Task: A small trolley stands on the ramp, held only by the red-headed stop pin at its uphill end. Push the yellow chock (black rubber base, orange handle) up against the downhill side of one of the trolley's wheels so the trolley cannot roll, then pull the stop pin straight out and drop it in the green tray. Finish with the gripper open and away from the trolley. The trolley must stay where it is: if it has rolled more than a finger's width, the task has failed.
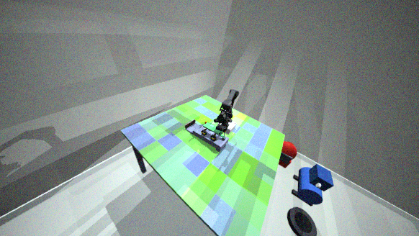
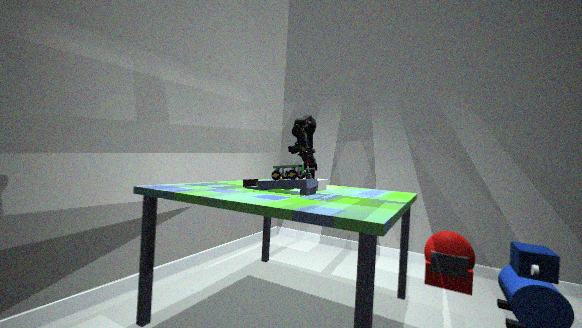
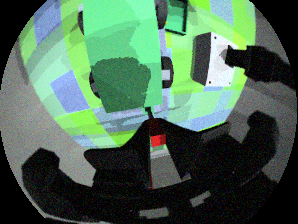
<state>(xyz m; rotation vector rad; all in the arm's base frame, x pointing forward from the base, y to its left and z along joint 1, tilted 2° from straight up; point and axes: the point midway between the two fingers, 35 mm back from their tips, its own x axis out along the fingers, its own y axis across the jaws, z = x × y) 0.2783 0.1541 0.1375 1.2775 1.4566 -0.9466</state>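
The trolley (image 1: 214,126) (image 2: 288,166) (image 3: 122,30) stood on the grey ramp (image 1: 218,144) (image 2: 282,185), with its green top flat above its wheels. Right by its end was the red head of the stop pin (image 3: 158,140). The 2 fingers (image 1: 224,134) (image 2: 310,175) were shut on the pin and gripped it. I could not tell if the pin was in its hole or a bit out. I could not make out the chock for sure either.

That was the big worry. If the chock was not snug on the low side of a wheel, pulling the pin could let the trolley roll. A crooked pull could make the pin stick and tug the trolley along. The fingers were so near the green top that a sideways move could bump it. A weak grip might drop the pin short of the green tray (image 3: 186,20), which sat beyond the trolley's side.

The black arm (image 1: 227,108) (image 2: 303,130) (image 3: 260,62) rose from near the white block (image 1: 232,126) (image 2: 322,184) (image 3: 212,44) on the patchy worktop (image 1: 196,164) (image 2: 270,197) (image 3: 70,92). It was bent up high, then reached down, with its fingers low at the trolley's end.
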